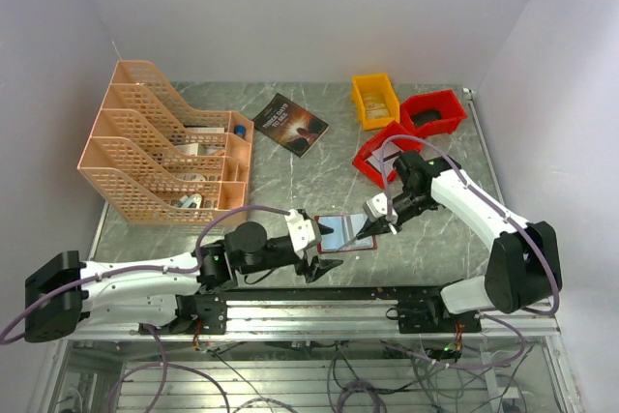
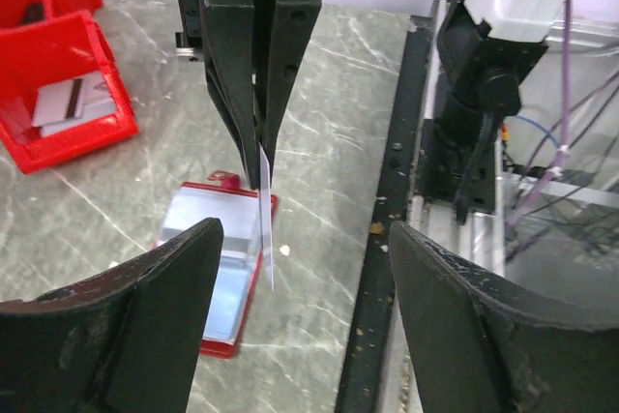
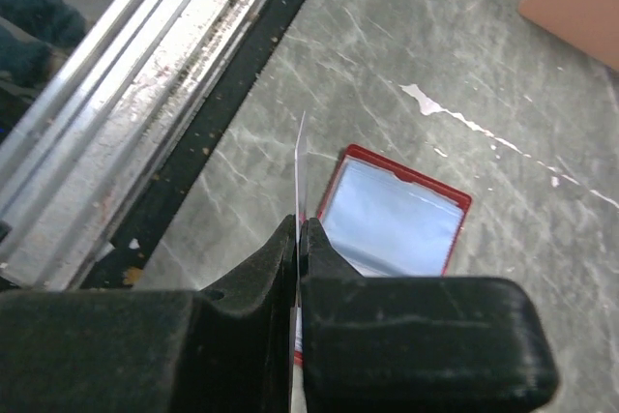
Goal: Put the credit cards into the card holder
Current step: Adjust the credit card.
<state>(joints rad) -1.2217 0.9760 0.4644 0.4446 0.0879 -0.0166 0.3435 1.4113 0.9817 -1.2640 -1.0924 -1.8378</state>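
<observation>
The card holder [image 1: 340, 236] lies open on the marble table near the front rail, a dark red case with pale clear pockets up [image 2: 215, 256] [image 3: 394, 217]. My right gripper [image 1: 380, 223] is shut on a thin pale credit card [image 3: 301, 169], held on edge above the holder. In the left wrist view the right gripper [image 2: 261, 132] points down over the holder. My left gripper [image 1: 326, 249] stands wide open beside the holder's left end, with nothing between its fingers [image 2: 155, 316]. More cards [image 2: 70, 102] lie in a red bin.
Two red bins [image 1: 432, 111] [image 1: 379, 159] and a yellow bin [image 1: 374, 99] stand at the back right. A dark book [image 1: 290, 124] lies at the back centre and an orange file rack [image 1: 169, 147] on the left. A metal rail [image 1: 319, 297] runs along the near edge.
</observation>
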